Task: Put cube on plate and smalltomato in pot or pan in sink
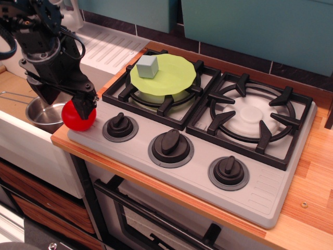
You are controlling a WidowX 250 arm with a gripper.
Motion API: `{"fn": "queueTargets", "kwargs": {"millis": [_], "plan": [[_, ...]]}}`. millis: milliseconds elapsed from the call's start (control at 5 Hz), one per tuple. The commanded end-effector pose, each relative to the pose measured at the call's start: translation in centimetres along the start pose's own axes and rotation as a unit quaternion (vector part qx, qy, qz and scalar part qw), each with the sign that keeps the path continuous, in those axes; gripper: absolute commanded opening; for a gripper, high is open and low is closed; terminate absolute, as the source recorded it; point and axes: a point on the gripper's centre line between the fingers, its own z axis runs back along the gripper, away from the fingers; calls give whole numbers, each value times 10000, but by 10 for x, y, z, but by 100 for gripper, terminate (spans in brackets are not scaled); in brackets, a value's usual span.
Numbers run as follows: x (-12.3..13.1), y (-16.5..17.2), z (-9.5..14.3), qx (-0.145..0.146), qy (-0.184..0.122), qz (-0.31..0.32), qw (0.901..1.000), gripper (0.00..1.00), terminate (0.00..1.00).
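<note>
My black gripper (pixel 83 107): open, just over glossy red round tomato (pixel 78 116), left-centre of frame | small shiny steel pot (pixel 42 113): just left, in white sink (pixel 23 140) | pale grey-blue cube (pixel 147 66): on lime-green round plate (pixel 169 75), upper centre

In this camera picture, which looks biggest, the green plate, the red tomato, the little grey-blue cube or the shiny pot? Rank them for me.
1. Plate, clearly the largest.
2. Pot and tomato: unsure; the pot is partly hidden by the end effector and looks somewhat wider.
3. Cube, the smallest.
</note>
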Motion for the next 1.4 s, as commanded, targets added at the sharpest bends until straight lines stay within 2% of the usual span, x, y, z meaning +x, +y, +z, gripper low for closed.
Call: {"fn": "queueTargets", "kwargs": {"millis": [0,400,600,1000,1200], "plan": [[3,-9,-14,-137,-339,-13,9993,100,0],[14,-10,-30,-258,-551,-100,9981,100,0],[17,-10,-29,-213,-476,-121,9986,0,0],[18,-5,-7,-182,-254,-163,9994,0,0],[28,12,10,-156,-184,-403,9989,0,0]]}}
